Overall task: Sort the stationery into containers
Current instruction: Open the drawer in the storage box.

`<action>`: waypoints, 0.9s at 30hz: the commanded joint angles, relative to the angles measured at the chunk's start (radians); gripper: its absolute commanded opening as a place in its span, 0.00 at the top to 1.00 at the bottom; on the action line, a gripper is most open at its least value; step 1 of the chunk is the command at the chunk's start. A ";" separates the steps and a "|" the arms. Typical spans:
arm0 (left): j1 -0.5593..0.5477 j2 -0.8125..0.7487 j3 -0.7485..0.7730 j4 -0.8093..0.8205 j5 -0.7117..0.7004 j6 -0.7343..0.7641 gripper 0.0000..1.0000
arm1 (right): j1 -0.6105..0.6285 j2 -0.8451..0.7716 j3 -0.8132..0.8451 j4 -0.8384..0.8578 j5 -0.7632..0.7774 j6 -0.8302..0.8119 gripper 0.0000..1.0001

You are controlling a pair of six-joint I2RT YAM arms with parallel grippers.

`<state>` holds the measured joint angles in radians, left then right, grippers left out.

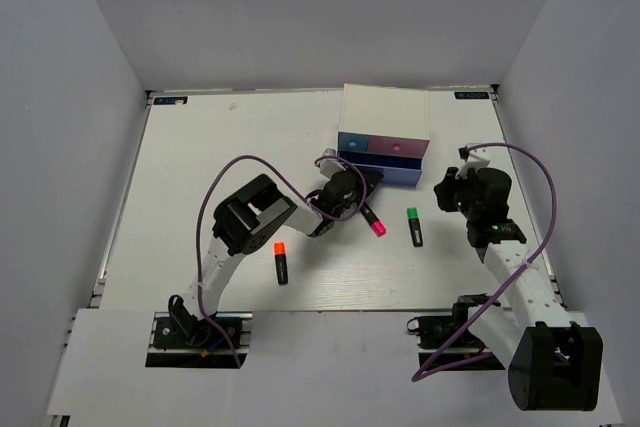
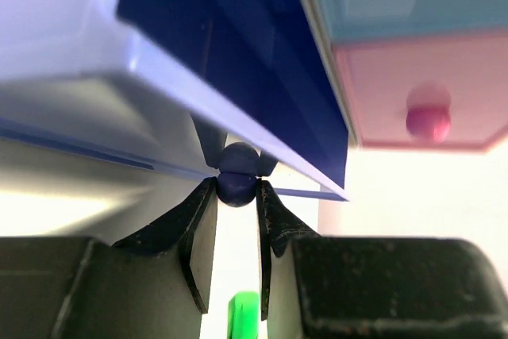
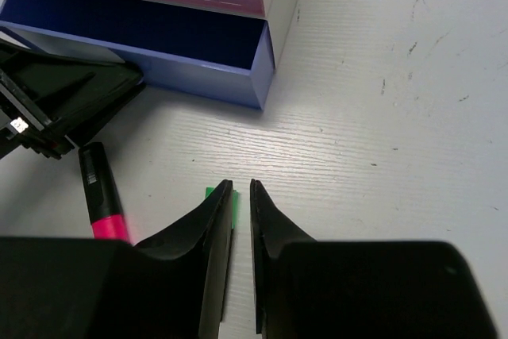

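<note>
Cabinet first: your left fingers pinch the knob of its pulled-out blue drawer. Your right fingers are nearly closed, holding nothing, over the green marker. In front of the cabinet lie the pink marker and green marker.

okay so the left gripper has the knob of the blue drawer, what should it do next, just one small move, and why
Probably let go of the knob and back off. The left gripper is shut on it and the blue drawer already stands pulled out and looks empty. The pink-capped marker lies just in front, the green-capped marker and orange-capped marker further off, all unsorted.
</note>
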<state>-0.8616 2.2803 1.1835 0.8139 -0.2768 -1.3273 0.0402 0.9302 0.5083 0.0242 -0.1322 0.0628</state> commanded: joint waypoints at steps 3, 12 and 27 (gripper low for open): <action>-0.039 -0.107 -0.096 -0.091 0.109 0.025 0.80 | -0.002 -0.017 0.012 0.026 -0.060 -0.023 0.79; -0.066 -0.162 -0.148 -0.143 0.128 0.034 0.81 | 0.001 -0.014 0.015 0.003 -0.092 -0.023 0.76; -0.076 -0.291 -0.252 -0.142 0.137 0.063 0.10 | -0.006 -0.030 0.021 -0.121 -0.199 -0.135 0.44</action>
<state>-0.9318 2.0613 0.9714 0.7280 -0.1429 -1.2961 0.0399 0.9218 0.5083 -0.0513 -0.2794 -0.0147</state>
